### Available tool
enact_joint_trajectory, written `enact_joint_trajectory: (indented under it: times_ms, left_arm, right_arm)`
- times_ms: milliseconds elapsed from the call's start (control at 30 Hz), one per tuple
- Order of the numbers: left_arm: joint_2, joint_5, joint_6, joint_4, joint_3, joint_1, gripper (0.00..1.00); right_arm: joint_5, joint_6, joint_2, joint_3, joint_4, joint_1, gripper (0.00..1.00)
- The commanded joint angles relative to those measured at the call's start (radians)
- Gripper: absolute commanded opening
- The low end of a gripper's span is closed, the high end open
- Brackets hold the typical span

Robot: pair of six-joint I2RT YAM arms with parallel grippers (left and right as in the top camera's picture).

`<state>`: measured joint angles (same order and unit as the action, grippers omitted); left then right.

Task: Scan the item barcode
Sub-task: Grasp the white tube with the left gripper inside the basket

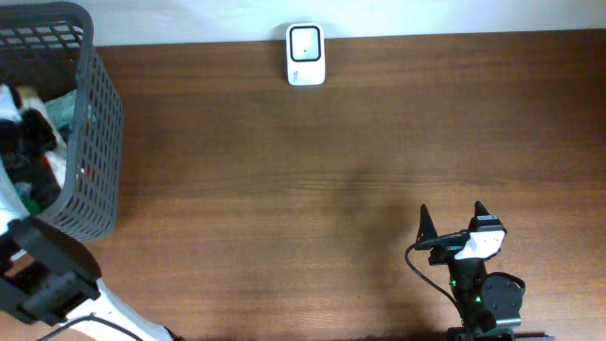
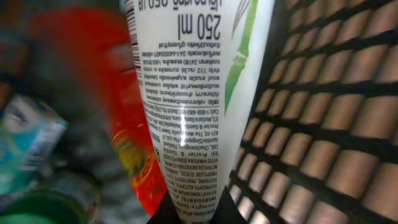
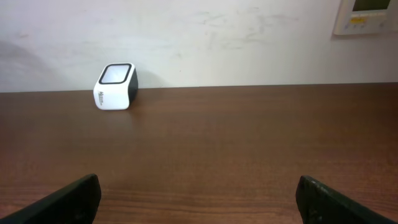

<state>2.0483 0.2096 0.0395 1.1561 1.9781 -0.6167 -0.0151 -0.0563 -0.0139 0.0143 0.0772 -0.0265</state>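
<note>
The left jaws are closed on the narrow end of a white plastic tube [image 2: 186,106], which runs straight out ahead of them and widens as it goes. It is printed with a green bamboo stalk and with small black text that reads upside down in the left wrist view. A strip of barcode bars [image 2: 131,25] shows along the edge of the tube, up and to the left of the jaws. Just to the right of the jaws and the tube stands the dark grey plastic mesh basket [image 2: 323,124], seen from inside. To the left of the jaws, behind the tube, lie a blurred red package [image 2: 134,137], a pale teal packet [image 2: 31,143] and a green rounded object [image 2: 43,208]; what they are cannot be made out.

The right jaws stand wide open and hold nothing, their two black fingertips [image 3: 68,200] apart at the lower corners of the right wrist view, over the brown wooden desk [image 3: 217,143]. Well ahead of them and to their left, a small white barcode scanner with a black face [image 3: 115,86] sits on the desk at its far edge by the wall. A beige wall panel [image 3: 371,15] hangs high to the right of the jaws.
</note>
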Motion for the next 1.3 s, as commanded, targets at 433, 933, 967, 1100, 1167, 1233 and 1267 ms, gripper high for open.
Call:
enact_joint_trajectory:
  times_ms: [433,933,967,1100,1167,1233,1267]
  left_arm:
    - [0.011,0.135,-0.006,-0.281,-0.087,-0.006,0.11]
    - [0.032,0.102,0.015,-0.282,-0.139,-0.003,0.41]
    - [0.055,0.121,0.074,-0.279,-0.156,0.007,0.46]
    - [0.124,0.172,0.202,-0.264,-0.185,0.047,0.57]
    - [0.146,0.161,0.213,-0.257,-0.189,0.059,0.57]
    - [0.146,0.158,0.281,-0.244,-0.201,0.06,0.57]
    - [0.146,0.116,0.292,-0.238,-0.211,0.06,0.55]
  right_arm:
    - [0.009,-0.003,0.007,-0.009,0.001,0.005,0.99]
    - [0.009,-0.003,0.007,-0.009,0.001,0.005,0.99]
    - [0.009,-0.003,0.007,-0.009,0.001,0.005,0.98]
    - [0.009,-0.003,0.007,-0.009,0.001,0.005,0.98]
    - [0.009,-0.003,0.007,-0.009,0.001,0.005,0.98]
    - [0.009,-0.003,0.007,-0.009,0.001,0.005,0.98]
    - [0.009,-0.003,0.007,-0.009,0.001,0.005,0.98]
